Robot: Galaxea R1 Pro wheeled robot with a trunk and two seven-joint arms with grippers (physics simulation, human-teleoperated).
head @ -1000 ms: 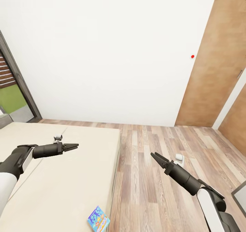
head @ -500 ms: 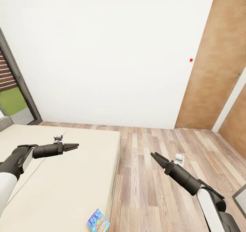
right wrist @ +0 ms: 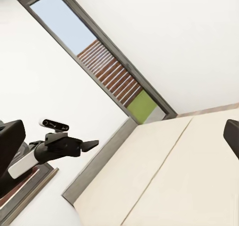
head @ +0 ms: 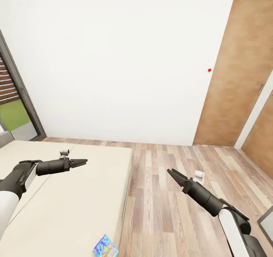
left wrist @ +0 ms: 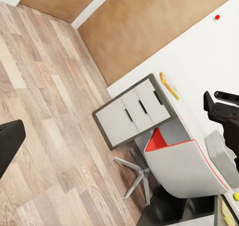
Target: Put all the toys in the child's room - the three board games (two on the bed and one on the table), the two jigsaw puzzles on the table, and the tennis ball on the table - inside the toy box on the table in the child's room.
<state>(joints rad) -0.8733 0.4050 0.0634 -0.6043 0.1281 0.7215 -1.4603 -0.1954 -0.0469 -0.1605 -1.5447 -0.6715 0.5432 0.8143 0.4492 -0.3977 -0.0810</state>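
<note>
White walls and a wood-plank floor (head: 178, 196) frame this corner of the child's room, with a brown wooden door (head: 233, 71) at the far right and a grey-framed window (head: 15, 98) at the far left. On the left lies the low wide bed with its beige mattress (head: 72, 196), and at its near right corner rests the narrower blue board game box (head: 105, 246), partly cut off by the lower edge of the head view. The left gripper (head: 80, 161) hovers over the mattress with its black fingers spread apart, nothing between them; the right gripper (head: 171, 172) hangs above the floor, well apart from the bed, its fingers slightly spread and empty. Judging from this, the step in hand is reaching the blue box, and neither arm is yet close to it. To do it well, the base probably ought to settle so the box sits fully in sight. A thin flat box on a soft surface may be hard to pinch from above, so coming in at its overhanging or free edge looks safer. From the left wrist view, a white desk with white drawers (left wrist: 130, 113), a white and red chair (left wrist: 179, 163) and a small yellow-green tennis ball (left wrist: 236, 196) can be made out across the room.
</note>
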